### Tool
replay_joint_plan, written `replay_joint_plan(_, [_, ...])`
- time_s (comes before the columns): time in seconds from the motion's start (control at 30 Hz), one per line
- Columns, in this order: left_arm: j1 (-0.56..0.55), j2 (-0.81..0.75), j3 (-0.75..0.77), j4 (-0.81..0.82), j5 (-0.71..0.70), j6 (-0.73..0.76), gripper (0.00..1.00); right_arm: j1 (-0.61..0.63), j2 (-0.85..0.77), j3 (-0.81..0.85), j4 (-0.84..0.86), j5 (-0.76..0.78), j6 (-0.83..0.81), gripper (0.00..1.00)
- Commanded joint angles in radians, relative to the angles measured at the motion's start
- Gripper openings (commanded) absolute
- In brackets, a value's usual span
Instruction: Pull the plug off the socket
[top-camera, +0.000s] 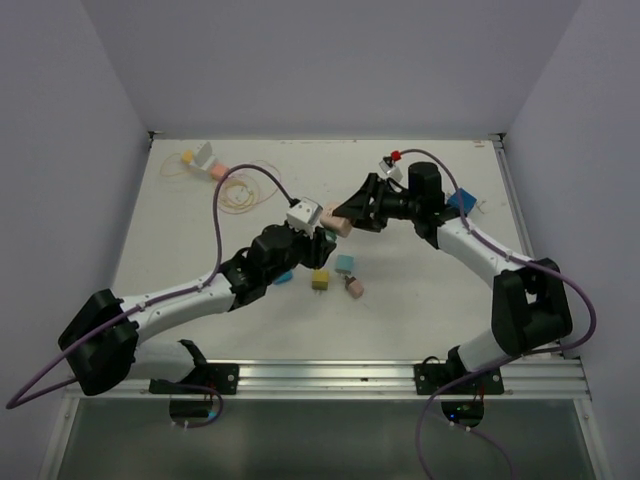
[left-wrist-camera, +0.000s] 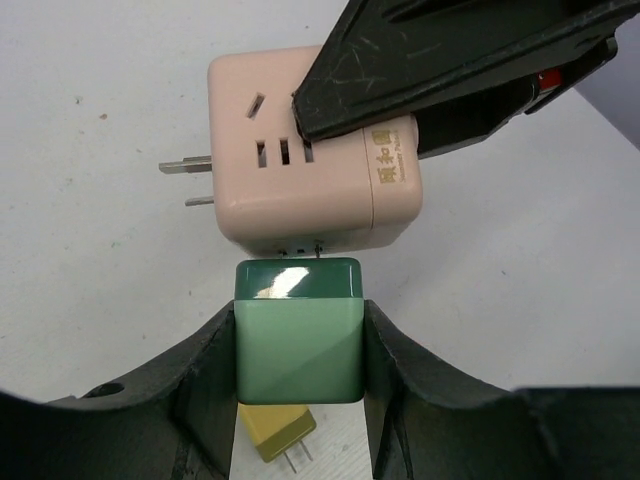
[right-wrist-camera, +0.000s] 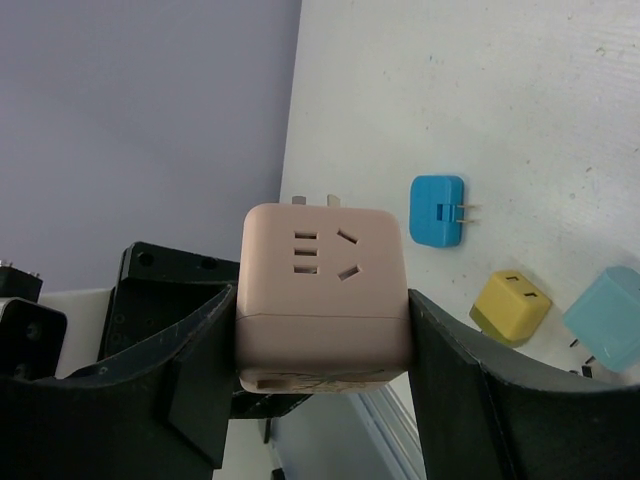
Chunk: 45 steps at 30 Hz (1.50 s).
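A pink cube socket (left-wrist-camera: 300, 150) is held off the table by my right gripper (right-wrist-camera: 322, 300), which is shut on its sides; the socket also shows in the top view (top-camera: 338, 222). A green plug (left-wrist-camera: 298, 340) sits between the fingers of my left gripper (left-wrist-camera: 300, 320), which is shut on it. The plug's dark green face is just below the socket's underside. Only a thin gap with two short prong bits shows between them. The right gripper's fingers (left-wrist-camera: 420, 60) cross the socket's top. The socket's own prongs stick out to the left.
Loose plugs lie on the table below the grippers: yellow (top-camera: 320, 280), light teal (top-camera: 344, 265) and pinkish (top-camera: 354, 288). A blue plug (top-camera: 462, 200) lies at the right. Small adapters and looped yellow cord (top-camera: 240, 195) lie at the far left.
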Motion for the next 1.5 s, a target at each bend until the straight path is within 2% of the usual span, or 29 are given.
replay_joint_plan(0.0, [-0.033, -0.026, -0.058, -0.256, 0.045, -0.032, 0.00, -0.145, 0.005, 0.144, 0.170, 0.201, -0.020, 0.00])
replay_joint_plan(0.27, [-0.034, -0.106, -0.099, -0.355, 0.041, -0.107, 0.00, -0.230, 0.032, 0.201, 0.138, 0.233, -0.063, 0.00])
replay_joint_plan(0.4, [-0.034, -0.132, -0.104, -0.369, -0.021, -0.115, 0.00, -0.237, 0.026, 0.219, 0.090, 0.259, -0.113, 0.00])
replay_joint_plan(0.53, [-0.021, -0.069, -0.044, -0.395, -0.107, -0.097, 0.00, -0.237, -0.007, 0.175, 0.061, 0.271, -0.141, 0.00])
replay_joint_plan(0.63, [0.029, 0.052, -0.004, -0.366, -0.078, -0.095, 0.00, -0.237, -0.053, 0.121, 0.021, 0.293, -0.176, 0.00])
replay_joint_plan(0.8, [0.118, 0.169, 0.095, -0.305, -0.038, -0.052, 0.00, -0.237, -0.139, 0.019, -0.037, 0.316, -0.216, 0.00])
replay_joint_plan(1.0, [0.180, 0.343, 0.266, -0.237, -0.013, 0.001, 0.08, -0.237, -0.236, -0.080, -0.103, 0.374, -0.300, 0.00])
replay_joint_plan(1.23, [0.194, 0.497, 0.298, -0.193, -0.018, 0.017, 0.22, -0.236, -0.302, -0.118, -0.233, 0.541, -0.394, 0.00])
replay_joint_plan(1.47, [0.194, 0.508, 0.277, -0.173, -0.018, -0.018, 0.42, -0.234, -0.302, -0.121, -0.286, 0.737, -0.437, 0.00])
